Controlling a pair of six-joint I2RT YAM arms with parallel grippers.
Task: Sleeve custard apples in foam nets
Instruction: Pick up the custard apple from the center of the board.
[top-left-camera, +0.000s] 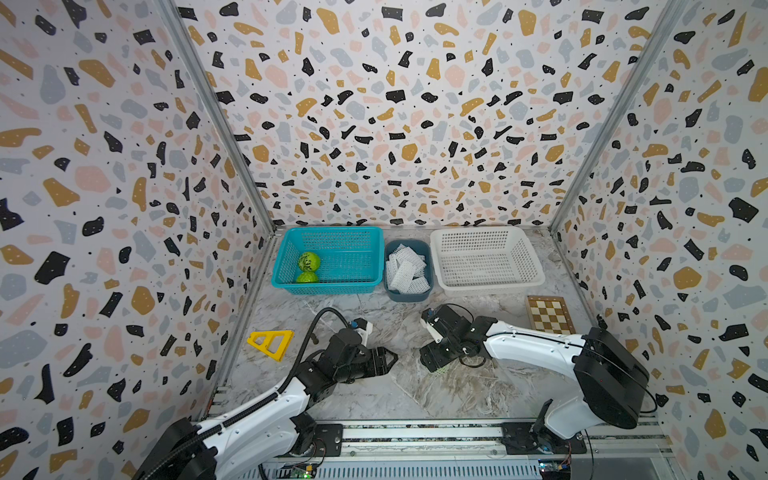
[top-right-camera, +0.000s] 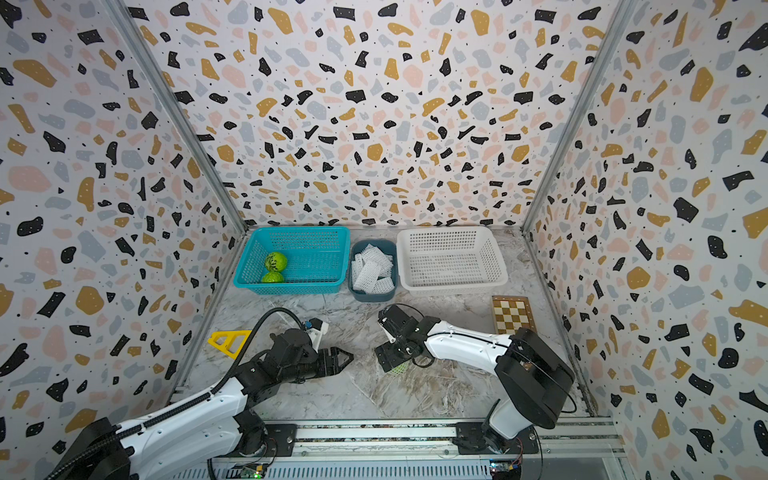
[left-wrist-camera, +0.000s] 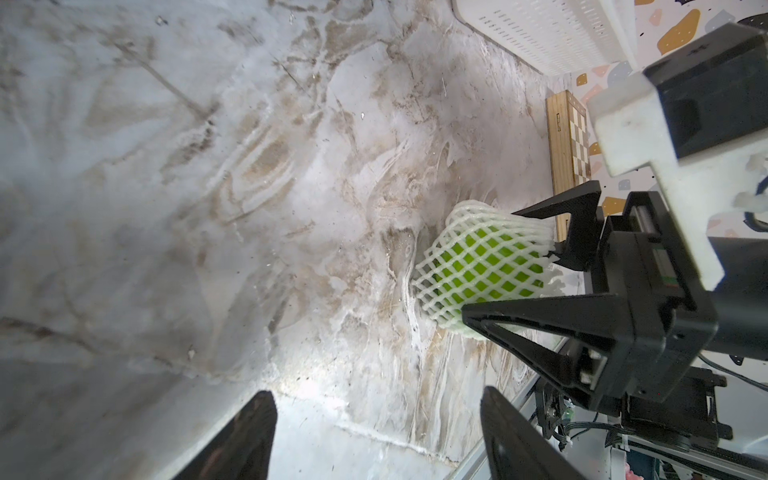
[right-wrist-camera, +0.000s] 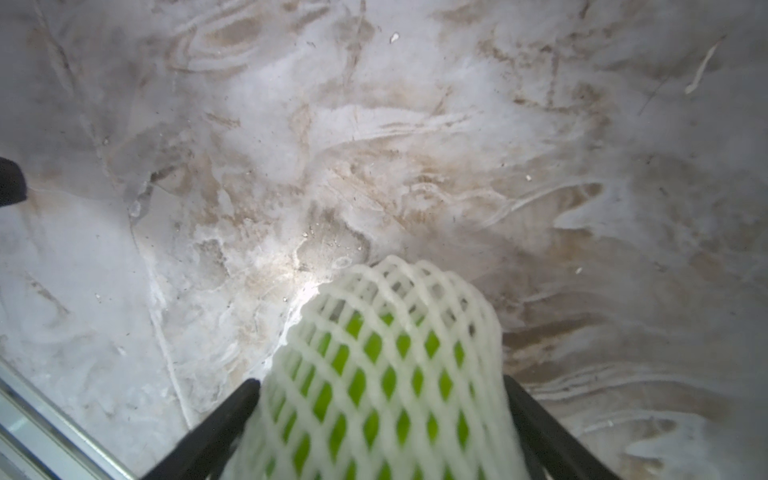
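Right gripper (right-wrist-camera: 380, 386): jaws set wide against both flanks of a round bright green custard apple (left-wrist-camera: 482, 266) sheathed in a white diamond-mesh foam net (right-wrist-camera: 399, 282), apparently gripping it, about 5 o'clock from the centre of the marbled table (top-left-camera: 395, 399). Left gripper (left-wrist-camera: 378, 395), at 9 o'clock of the fruit, stands open and empty. Risks: the hold bears on soft foam, so the fruit may slide inside the sleeve or the net peel back on lifting; released here, it may roll. Two bare green custard apples (top-left-camera: 308, 262) wait in the teal plastic basket (top-left-camera: 332, 288) at 11 o'clock. Not determinable: whether the held fruit rests on the table or hangs clear; the sleeve's end toward the palm; in both top views the wrist covers nearly all of it.
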